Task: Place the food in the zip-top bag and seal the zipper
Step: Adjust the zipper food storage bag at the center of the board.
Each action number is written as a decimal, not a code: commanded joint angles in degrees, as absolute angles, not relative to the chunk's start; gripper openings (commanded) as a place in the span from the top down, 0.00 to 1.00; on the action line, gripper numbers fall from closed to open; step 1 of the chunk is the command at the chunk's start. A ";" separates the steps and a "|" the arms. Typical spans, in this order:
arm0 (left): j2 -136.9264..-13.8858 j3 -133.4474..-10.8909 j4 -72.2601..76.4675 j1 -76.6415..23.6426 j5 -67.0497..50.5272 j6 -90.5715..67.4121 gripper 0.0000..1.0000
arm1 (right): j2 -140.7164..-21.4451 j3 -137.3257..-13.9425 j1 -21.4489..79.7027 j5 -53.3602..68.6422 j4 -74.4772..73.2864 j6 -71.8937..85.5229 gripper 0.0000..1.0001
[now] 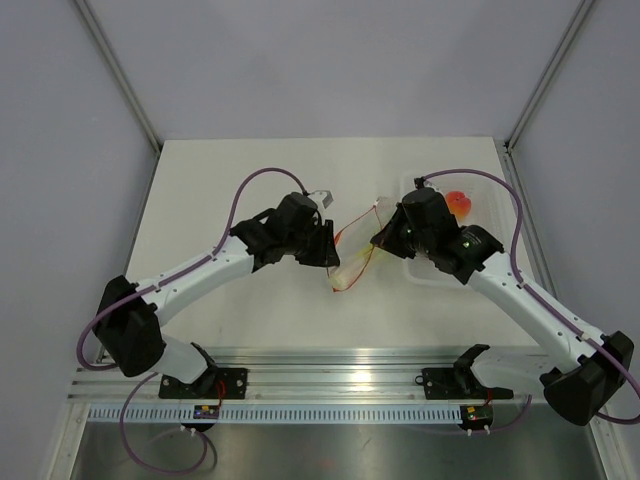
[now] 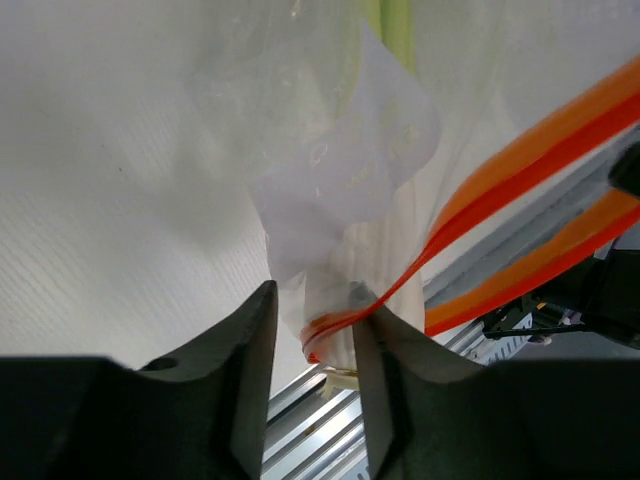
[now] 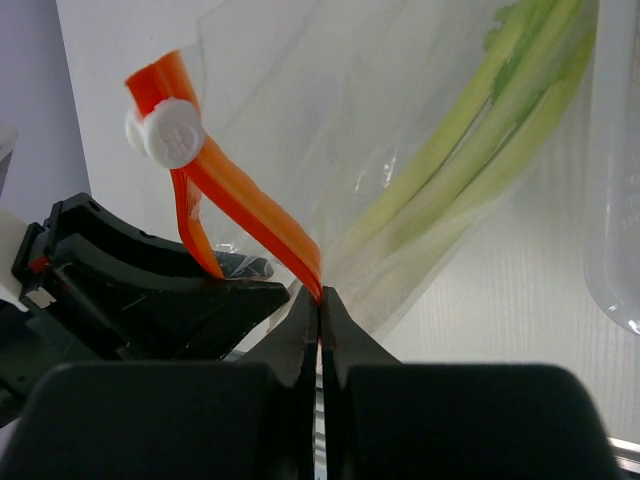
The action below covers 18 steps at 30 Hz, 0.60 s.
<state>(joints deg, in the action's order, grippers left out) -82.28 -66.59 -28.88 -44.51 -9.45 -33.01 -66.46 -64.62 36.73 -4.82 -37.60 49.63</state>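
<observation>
**Right claw** [image 3: 320,298]: clenched. My two fingers meet on the thin orange-red zipper strip [image 3: 255,215] at the mouth edge of the crinkly clear plastic zip-top bag [image 3: 400,90] and grasp it there.

**Left claw** [image 2: 315,300]: released. Its jaws stand apart. A crumpled corner of the bag, with one end of the strip, lies between them. The strip touches one finger, and a gap shows beside the other.

**Right wrist view only**
- A white plastic slider [image 3: 172,132] sits on the free end of the strip, up and away from my grip.
- The long pale-green vegetable stalks [image 3: 480,140] lie inside the bag. They run from near my fingers toward its far end.

**Left wrist view only**
- This view shows the gap between the left jaws. From above, the arm hides it.

**Top view only**
- The bag spans the space between the two claws over the white table [image 1: 230,170].
- The small round orange-pink fruit [image 1: 458,205] sits outside the bag, in the rigid clear rectangular tray [image 1: 495,215] just beside my right claw.
- Whether the bag's lower end rests on the table, I cannot tell.
</observation>
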 commanded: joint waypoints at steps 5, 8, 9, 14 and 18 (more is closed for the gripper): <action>-82.36 -67.32 -25.66 -44.74 -6.86 -34.28 0.96 | -64.07 -66.53 36.04 -3.43 -36.12 50.28 1.00; -81.30 -70.39 -29.00 -44.65 -9.56 -34.01 1.00 | -64.33 -66.97 35.42 -3.43 -36.65 49.57 1.00; -80.17 -71.27 -30.83 -44.74 -10.97 -33.84 1.00 | -64.60 -68.19 35.07 -3.43 -37.17 49.14 1.00; -79.36 -81.81 -42.78 -44.47 -25.69 -32.17 1.00 | -68.72 -78.55 31.20 -1.42 -47.16 43.52 1.00; -79.19 -88.59 -47.38 -42.29 -42.24 -34.71 1.00 | -74.95 -98.63 31.03 -0.88 -58.78 38.86 1.00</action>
